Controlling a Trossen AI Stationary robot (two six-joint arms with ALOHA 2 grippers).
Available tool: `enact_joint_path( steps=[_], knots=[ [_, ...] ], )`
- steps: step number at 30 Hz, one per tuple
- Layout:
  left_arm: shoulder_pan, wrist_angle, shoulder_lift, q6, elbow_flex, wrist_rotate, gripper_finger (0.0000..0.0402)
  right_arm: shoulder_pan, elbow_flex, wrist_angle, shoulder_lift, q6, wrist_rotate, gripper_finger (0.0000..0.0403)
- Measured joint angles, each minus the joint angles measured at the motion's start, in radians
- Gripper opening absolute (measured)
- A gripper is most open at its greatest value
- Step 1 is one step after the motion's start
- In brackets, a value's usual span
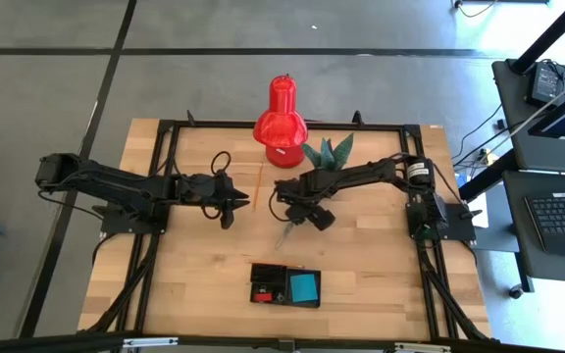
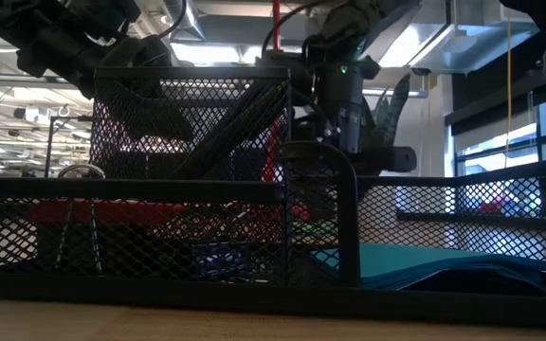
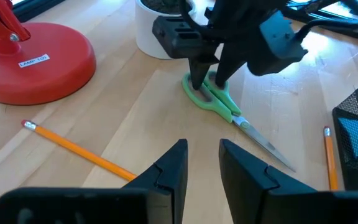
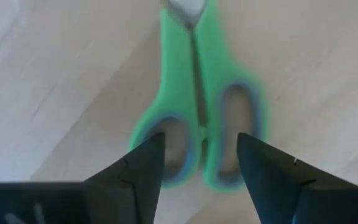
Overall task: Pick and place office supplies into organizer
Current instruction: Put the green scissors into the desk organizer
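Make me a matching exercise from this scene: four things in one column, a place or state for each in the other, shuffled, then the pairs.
1. scissors
2. blue note pad
3. orange pencil
4. left gripper

A. inside the organizer
B. lying beside the red lamp base
C. under the open right gripper
D. hovering empty, fingers apart

Pairs: 1-C, 2-A, 3-B, 4-D

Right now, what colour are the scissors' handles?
Green scissors handles, with greyish inner rims; clearest in the right wrist view.

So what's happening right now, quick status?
Right gripper open, straddling green scissors handles. Left gripper empty, waiting near pencil. Organizer unobstructed.
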Motion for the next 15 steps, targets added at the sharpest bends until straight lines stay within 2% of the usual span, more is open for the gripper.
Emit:
enact_joint_path(
  steps=[15],
  knots=[
    [0.000, 0.000, 0.000, 0.001, 0.000, 0.000, 0.0086, 0.000, -0.023, -0.031, -0.002, 0.078, 0.002, 0.0201]
  ],
)
